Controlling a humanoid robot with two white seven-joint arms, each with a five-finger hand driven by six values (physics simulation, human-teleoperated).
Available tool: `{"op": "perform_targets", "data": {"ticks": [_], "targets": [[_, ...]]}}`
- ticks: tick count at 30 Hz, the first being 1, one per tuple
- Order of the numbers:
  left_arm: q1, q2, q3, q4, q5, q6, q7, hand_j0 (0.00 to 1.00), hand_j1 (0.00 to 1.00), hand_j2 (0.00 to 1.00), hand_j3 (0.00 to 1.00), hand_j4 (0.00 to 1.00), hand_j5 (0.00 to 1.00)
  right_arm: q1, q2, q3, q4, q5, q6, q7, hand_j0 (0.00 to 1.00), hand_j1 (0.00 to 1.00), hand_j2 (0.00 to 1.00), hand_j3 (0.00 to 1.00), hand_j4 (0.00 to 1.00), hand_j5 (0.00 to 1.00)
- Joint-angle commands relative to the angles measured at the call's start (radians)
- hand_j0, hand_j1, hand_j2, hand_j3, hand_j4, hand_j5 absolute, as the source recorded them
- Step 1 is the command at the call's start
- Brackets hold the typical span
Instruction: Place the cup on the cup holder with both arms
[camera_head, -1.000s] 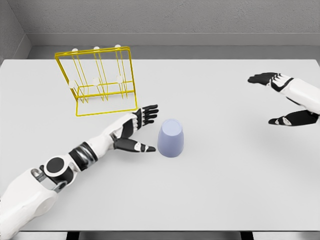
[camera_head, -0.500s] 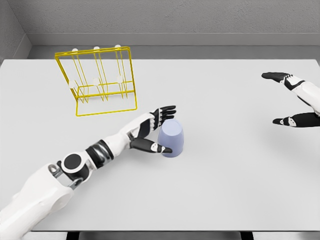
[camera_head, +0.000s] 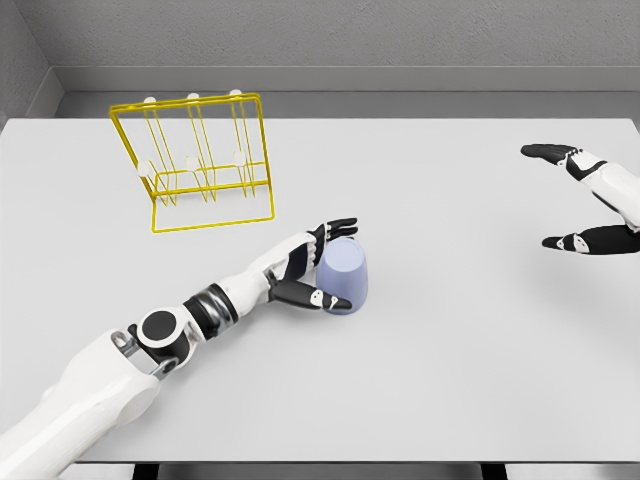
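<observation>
Head view
Table (camera_head: 450, 380): pale grey, flat, filling most of the picture; a grey wall runs along its far edge.
Cup (camera_head: 342, 275): lavender, standing upside down on the table a little right of the middle, its flat base up and its wider mouth down.
Cup holder (camera_head: 195, 165): a yellow wire rack at the far left of the table, leaning back, with three white-tipped pegs along the top and more white tips lower down inside the frame. It stands well apart from the cup, further away and to the left.
Left hand (camera_head: 312, 268): reaching in from the near left, set against the cup's left side. The dark fingers (camera_head: 336, 226) lie over the far upper edge of the cup and the thumb (camera_head: 322, 296) lies along its near lower side, so the cup sits between them; the hand is wrapped loosely about it, and whether the grip is firm cannot be told. The cup rests on the table.
Left arm (camera_head: 120, 365): white with dark joints, stretched across the near left of the table from the bottom corner to the cup.
Right hand (camera_head: 585, 200): at the far right edge, above the table and well apart from the cup, spread wide with fingers (camera_head: 548, 152) and thumb (camera_head: 575, 241) far from each other, holding nothing.
In the way: the table between cup and cup holder shows bare; only the left hand's own fingers lie on the cup's holder-facing side.
</observation>
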Motion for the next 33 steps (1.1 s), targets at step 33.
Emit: {"op": "perform_targets", "data": {"ticks": [33], "targets": [[0.04,0.095,0.147,-0.21,0.011,-0.009,0.003,0.66,0.66,0.66,0.66,0.66,0.66,-0.003,-0.001,0.001,-0.002,-0.009,0.003,0.0,1.0,1.0,1.0,1.0,1.0,1.0]]}}
